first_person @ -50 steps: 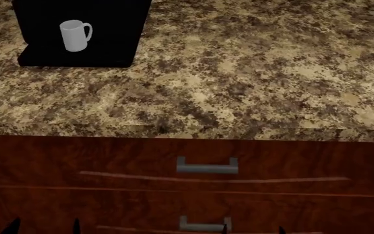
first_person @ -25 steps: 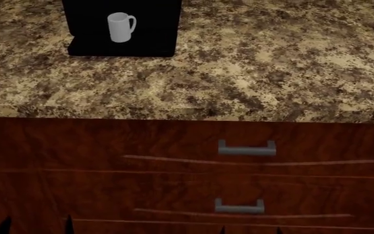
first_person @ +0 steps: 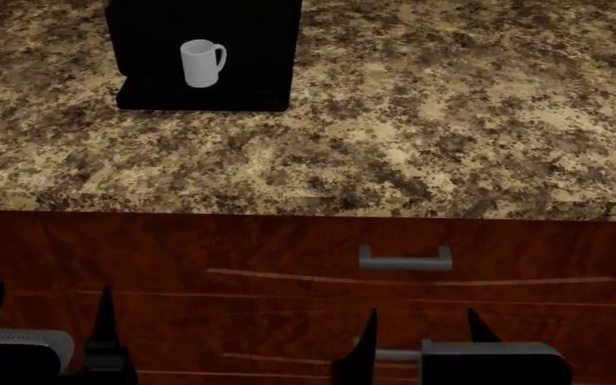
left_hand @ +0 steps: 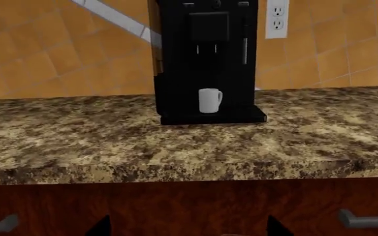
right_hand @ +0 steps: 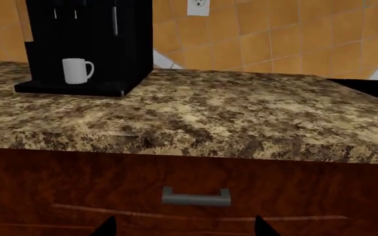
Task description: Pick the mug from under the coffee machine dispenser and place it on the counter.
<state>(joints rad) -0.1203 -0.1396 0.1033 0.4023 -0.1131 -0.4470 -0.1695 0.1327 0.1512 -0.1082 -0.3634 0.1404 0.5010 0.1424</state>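
**Mug waits in the machine bay, both claws low at the cabinet front**

In the head view, the small plain white-grey cylindrical mug (first_person: 200, 63) stands upright at the upper left of the frame, on the flat drip tray inside the recessed bay of the tall boxy all-black coffee machine dispenser (first_person: 254, 48). Its loop handle points toward the right of the frame. The machine sits on the broad granite-look desk speckled brown, tan and cream (first_person: 415, 128), which fills the upper half of the frame.

Below the desk edge runs the dark reddish wood cabinet front (first_person: 180, 257), with a grey bar drawer handle (first_person: 404, 258) right of centre.

The left claw (first_person: 46, 309) shows at the bottom left, its two dark fingertips spread wide with nothing between them. The right claw (first_person: 420, 325) shows at the bottom, right of centre, likewise spread wide and holding nothing. Both are well apart from the mug, low against the cabinet front.

A white wall socket (left_hand: 276, 18) shows on the orange tiled wall (left_hand: 45, 49) beside the machine in the left wrist view.
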